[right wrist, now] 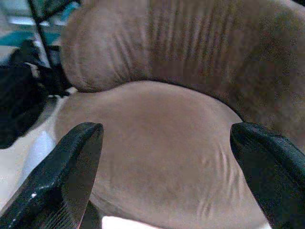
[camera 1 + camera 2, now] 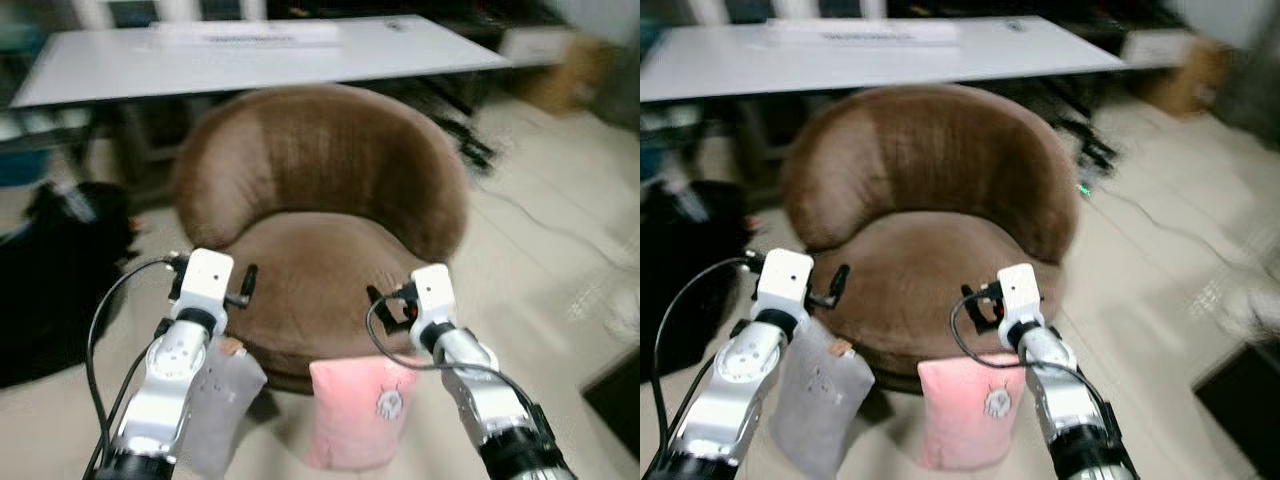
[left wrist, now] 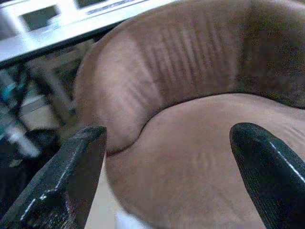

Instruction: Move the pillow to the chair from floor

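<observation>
1. Both grippers, left (image 3: 167, 176) and right (image 1: 167, 176), have fingers spread wide and hold nothing; they hover over the front edge of the seat.
2. Pink pillow (image 2: 355, 410) stands on the floor (image 2: 560, 300) against the chair's front, under the right arm.
3. Grey pillow (image 2: 222, 400) leans beside it, under the left arm.
4. Brown chair (image 2: 320, 180) stands unoccupied before a white table (image 2: 250, 55).

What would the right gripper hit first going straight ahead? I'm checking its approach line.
Most likely the brown chair: the open right gripper points at its seat cushion, with nothing visible between, though depth is unclear.
</observation>
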Robot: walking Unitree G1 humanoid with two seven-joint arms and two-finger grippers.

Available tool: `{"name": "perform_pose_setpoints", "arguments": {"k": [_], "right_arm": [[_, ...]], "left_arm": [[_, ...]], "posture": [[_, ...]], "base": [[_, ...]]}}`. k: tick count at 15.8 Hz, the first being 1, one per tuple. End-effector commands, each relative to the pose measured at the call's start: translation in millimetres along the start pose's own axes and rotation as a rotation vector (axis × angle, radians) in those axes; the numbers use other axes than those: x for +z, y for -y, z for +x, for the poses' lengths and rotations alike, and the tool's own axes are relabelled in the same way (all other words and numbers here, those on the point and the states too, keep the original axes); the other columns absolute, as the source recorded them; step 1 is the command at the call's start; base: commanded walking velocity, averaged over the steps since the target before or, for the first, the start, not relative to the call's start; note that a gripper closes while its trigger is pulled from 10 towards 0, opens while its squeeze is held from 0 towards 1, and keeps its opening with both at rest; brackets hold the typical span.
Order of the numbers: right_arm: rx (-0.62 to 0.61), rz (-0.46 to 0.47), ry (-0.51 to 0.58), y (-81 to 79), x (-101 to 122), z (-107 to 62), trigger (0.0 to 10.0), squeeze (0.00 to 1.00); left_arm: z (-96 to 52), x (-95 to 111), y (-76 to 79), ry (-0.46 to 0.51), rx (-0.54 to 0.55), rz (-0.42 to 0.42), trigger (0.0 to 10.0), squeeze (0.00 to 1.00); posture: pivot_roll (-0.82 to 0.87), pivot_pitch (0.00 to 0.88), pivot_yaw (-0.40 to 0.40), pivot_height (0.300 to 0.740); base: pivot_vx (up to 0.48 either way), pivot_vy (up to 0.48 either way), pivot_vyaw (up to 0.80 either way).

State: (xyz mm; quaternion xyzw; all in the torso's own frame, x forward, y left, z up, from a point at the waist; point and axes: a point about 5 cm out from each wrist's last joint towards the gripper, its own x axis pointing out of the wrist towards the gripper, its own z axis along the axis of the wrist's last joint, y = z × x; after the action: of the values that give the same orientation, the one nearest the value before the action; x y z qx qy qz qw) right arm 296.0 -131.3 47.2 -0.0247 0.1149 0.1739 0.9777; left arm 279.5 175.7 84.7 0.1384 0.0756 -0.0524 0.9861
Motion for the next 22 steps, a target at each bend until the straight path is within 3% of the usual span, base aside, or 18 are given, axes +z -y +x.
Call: {"name": "perform_pose_setpoints", "arguments": {"k": [1,5,8,9,13,16,20,22], "right_arm": [[-0.018,0.002,0.005,6.8,3,-0.6,10.0,0.00],[-0.035,0.031,-0.017,7.9,-4,-5.3,10.0,0.00],[-0.028,0.022,-0.013,8.5,-4,-6.2,10.0,0.00],[-0.036,0.027,-0.017,10.5,-3,-5.9,10.0,0.00],[-0.030,0.021,-0.016,11.0,1,-2.6,10.0,0.00],[-0.020,0.054,-0.036,9.2,1,0.5,10.0,0.00],[-0.032,0.068,-0.037,9.3,4,4.5,10.0,0.00],[-0.040,0.101,-0.040,9.8,4,6.5,10.0,0.00]], "left_arm": [[1.3,7,3.7,0.029,-0.003,0.000,10.0,0.00],[-1.3,7,0.0,0.032,0.010,0.030,10.0,0.00],[-1.3,9,-0.7,0.039,0.028,0.007,10.0,0.00],[-0.5,13,3.8,0.064,-0.004,-0.071,10.0,0.00],[3.4,9,-0.4,0.017,0.035,-0.083,10.0,0.00],[7.1,15,-3.0,0.036,0.039,-0.027,10.0,0.00],[10.5,23,-5.7,0.076,0.020,-0.045,10.0,0.00],[11.8,28,-7.0,0.086,0.006,-0.015,10.0,0.00]], "posture": [[0.08,0.000,-0.004,0.740],[0.07,0.000,0.006,0.740],[0.08,0.000,0.000,0.740],[0.09,0.000,-0.007,0.740],[0.09,0.000,-0.012,0.740],[0.09,0.000,-0.020,0.740],[0.10,0.000,-0.023,0.740],[0.11,0.000,-0.030,0.740]], "base": [[0.000,-0.480,0.00],[0.000,-0.480,0.00],[0.000,-0.480,0.00],[0.000,0.000,0.00],[0.000,0.337,0.00],[0.000,0.000,0.00],[0.000,0.000,0.00],[0.141,0.000,0.00]]}}
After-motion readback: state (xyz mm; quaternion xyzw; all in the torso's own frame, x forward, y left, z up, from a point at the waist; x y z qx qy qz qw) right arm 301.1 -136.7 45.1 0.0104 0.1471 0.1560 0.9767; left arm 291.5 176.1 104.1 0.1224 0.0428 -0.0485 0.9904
